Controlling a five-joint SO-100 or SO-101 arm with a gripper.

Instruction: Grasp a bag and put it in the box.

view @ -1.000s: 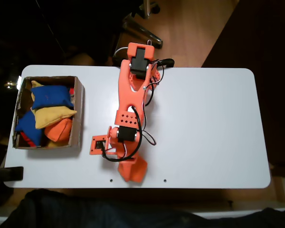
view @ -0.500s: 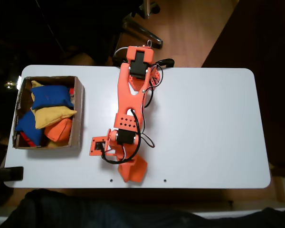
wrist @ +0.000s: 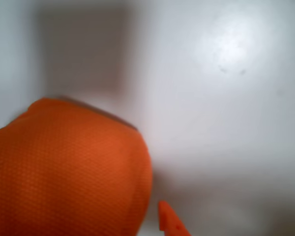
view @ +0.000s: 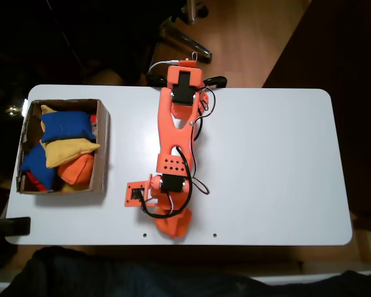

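The bright-orange bag lies near the table's front edge in the fixed view, partly under my gripper, which reaches down onto it from above. In the wrist view the bag bulges large at the lower left, with one orange fingertip right against its right side. The other finger is hidden behind the bag, but the jaws stand fully open. The brown cardboard box stands at the table's left end, well apart from the gripper.
Inside the box lie a blue beanbag, a yellow one, another blue one and a darker orange one. The white table is bare to the right of the arm. Two small holes mark its front edge.
The arm has straightened and the gripper has shifted slightly right over the bag. The bag has barely moved.
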